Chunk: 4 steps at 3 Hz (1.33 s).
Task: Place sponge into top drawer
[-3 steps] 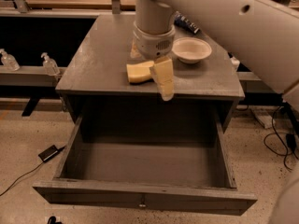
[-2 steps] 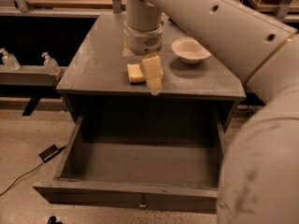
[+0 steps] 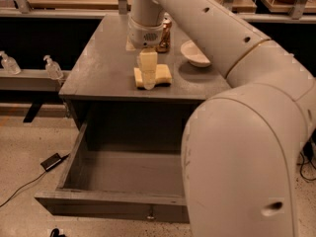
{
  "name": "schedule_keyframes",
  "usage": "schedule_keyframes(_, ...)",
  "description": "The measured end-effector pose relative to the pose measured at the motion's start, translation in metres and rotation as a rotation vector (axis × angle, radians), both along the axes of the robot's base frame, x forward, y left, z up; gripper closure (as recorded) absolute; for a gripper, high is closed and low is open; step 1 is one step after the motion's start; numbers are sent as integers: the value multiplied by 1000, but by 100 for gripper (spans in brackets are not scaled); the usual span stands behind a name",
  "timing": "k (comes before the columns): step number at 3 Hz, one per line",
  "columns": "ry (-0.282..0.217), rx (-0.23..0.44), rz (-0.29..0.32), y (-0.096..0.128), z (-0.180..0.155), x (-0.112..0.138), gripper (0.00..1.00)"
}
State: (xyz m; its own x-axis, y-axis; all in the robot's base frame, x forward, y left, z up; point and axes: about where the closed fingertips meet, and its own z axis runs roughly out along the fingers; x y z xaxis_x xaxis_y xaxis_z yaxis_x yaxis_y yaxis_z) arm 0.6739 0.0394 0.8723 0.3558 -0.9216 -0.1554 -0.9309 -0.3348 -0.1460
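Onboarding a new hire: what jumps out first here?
The bulky cream-white robot arm fills the right foreground, reaching to the grey cabinet-table top, where its gripper hangs over the pale yellow foam sponge. Below, the wide dark grey wooden top drawer stands open, nothing visible inside. A small white bowl rests nearby.

The pale yellow gripper (image 3: 148,82), at eight o'clock from the white bowl (image 3: 195,53) on the dark grey table (image 3: 98,58), nearly matched the pale yellow sponge (image 3: 162,76), while the top drawer (image 3: 111,199) was dark grey, the arm (image 3: 222,28) cream and the floor (image 3: 24,147) speckled beige.
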Motion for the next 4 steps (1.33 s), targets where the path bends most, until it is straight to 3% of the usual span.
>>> schedule_keyframes(1, -29, 13, -11, -7, -9, 9, 0)
schedule_keyframes(2, -16, -8, -26, -20, -30, 10, 0)
schedule_keyframes(3, 8, -23, -51, -32, -49, 11, 19)
schedule_keyframes(4, 66, 12, -44, -32, -45, 1, 49)
